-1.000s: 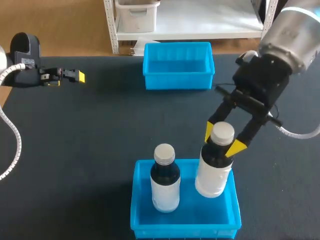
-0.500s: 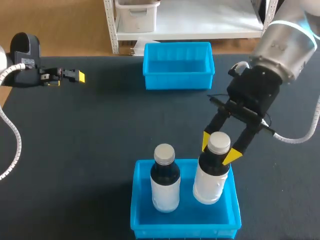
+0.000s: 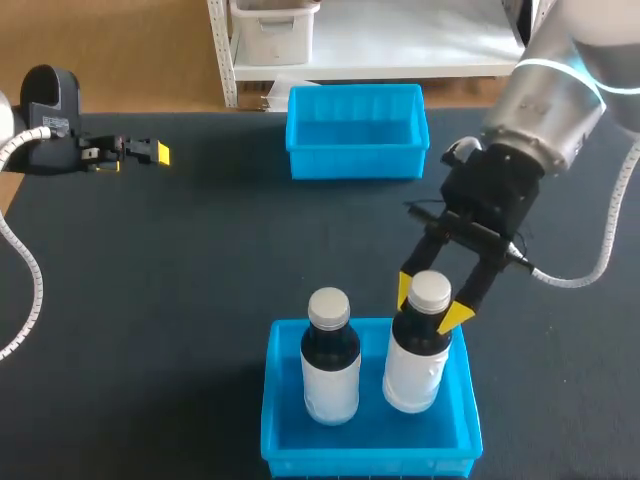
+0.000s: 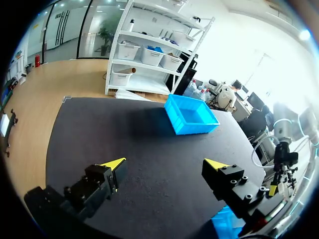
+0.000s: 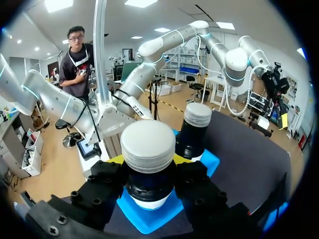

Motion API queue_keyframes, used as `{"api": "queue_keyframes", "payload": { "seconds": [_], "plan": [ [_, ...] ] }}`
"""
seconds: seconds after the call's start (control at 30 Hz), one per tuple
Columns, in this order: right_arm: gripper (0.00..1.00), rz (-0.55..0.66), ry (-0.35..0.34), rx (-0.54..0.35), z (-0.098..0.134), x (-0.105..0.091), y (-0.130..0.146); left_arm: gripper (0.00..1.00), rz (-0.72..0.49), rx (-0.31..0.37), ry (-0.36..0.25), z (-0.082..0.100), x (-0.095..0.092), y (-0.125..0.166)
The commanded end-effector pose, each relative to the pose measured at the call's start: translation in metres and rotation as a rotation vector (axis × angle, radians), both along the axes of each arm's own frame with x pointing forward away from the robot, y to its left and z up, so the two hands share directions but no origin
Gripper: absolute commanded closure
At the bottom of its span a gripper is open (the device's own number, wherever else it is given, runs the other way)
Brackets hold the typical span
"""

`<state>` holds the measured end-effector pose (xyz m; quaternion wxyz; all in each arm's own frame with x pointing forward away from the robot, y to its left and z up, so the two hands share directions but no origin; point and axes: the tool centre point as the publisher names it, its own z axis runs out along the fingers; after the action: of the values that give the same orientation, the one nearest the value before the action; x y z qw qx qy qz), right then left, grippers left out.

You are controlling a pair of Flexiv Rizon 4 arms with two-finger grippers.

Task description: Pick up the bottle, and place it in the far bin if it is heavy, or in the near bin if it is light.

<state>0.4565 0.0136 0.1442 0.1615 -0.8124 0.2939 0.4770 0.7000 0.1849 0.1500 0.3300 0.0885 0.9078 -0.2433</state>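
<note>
Nearly finished: gripping the bottle (image 3: 415,350) by its neck in the right fingers (image 3: 457,316), inside the near bin (image 3: 370,463) beside a second bottle (image 3: 330,370), only release remaining; left fingers (image 4: 113,164) spread wide, empty.

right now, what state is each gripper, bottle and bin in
right gripper: shut on held bottle, at neck
held bottle: upright, capped, lower part inside near bin
second bottle: upright, capped, standing free in near bin
near bin: both bottles in it
far bin: no bottle inside
left gripper: open, holding nothing
</note>
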Motion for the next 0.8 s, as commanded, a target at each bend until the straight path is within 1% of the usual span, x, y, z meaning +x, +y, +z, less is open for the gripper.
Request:
{"api": "queue_keyframes", "payload": {
  "seconds": [0.03, 0.1, 0.13, 0.23, 0.27, 0.3, 0.33, 0.37, 0.4, 0.43, 0.67, 0.8],
  "plan": [
    [1.0, 0.011, 0.008, -0.002, -0.006, 0.003, 0.003, 0.0, 0.0, 0.0, 0.0, 0.0, 0.0, 0.0],
    [0.99, 0.014, 0.009, -0.003, -0.007, 0.003, 0.004, 0.0, 0.0, 0.0, 0.0, 0.0, 0.0, 0.0],
    [0.94, 0.014, 0.01, -0.003, -0.008, 0.003, 0.004, 0.0, 0.0, 0.0, 0.0, 0.0, 0.0, 0.0],
    [0.71, 0.012, 0.012, -0.004, -0.009, 0.004, 0.004, 0.0, 0.0, 0.0, 0.0, 0.0, 0.0, 0.0],
    [0.65, 0.011, 0.012, -0.005, -0.009, 0.004, 0.004, 0.0, 0.0, 0.0, 0.0, 0.0, 0.0, 0.0],
    [0.52, 0.01, 0.012, -0.006, -0.01, 0.004, 0.004, 0.0, 0.0, 0.0, 0.0, 0.0, 0.0, 0.0],
    [0.33, 0.009, 0.012, -0.007, -0.01, 0.004, 0.004, 0.0, 0.0, 0.0, 0.0, 0.0, 0.0, 0.0],
    [0.2, 0.009, 0.011, -0.008, -0.01, 0.005, 0.003, 0.0, 0.0, 0.0, 0.0, 0.0, 0.0, 0.0],
    [0.04, 0.008, 0.011, -0.009, -0.011, 0.005, 0.003, 0.0, 0.0, 0.0, 0.0, 0.0, 0.0, 0.0],
    [0.0, 0.008, 0.011, -0.011, -0.011, 0.005, 0.003, 0.0, 0.0, 0.0, 0.0, 0.0, 0.0, 0.0],
    [0.0, 0.002, 0.013, -0.034, -0.012, 0.006, 0.002, 0.0, 0.0, 0.0, 0.0, 0.0, 0.0, 0.0],
    [0.0, -0.015, 0.014, -0.069, -0.013, 0.016, -0.008, 0.0, 0.0, 0.0, 0.0, 0.0, 0.0, 0.0]
  ]
}}
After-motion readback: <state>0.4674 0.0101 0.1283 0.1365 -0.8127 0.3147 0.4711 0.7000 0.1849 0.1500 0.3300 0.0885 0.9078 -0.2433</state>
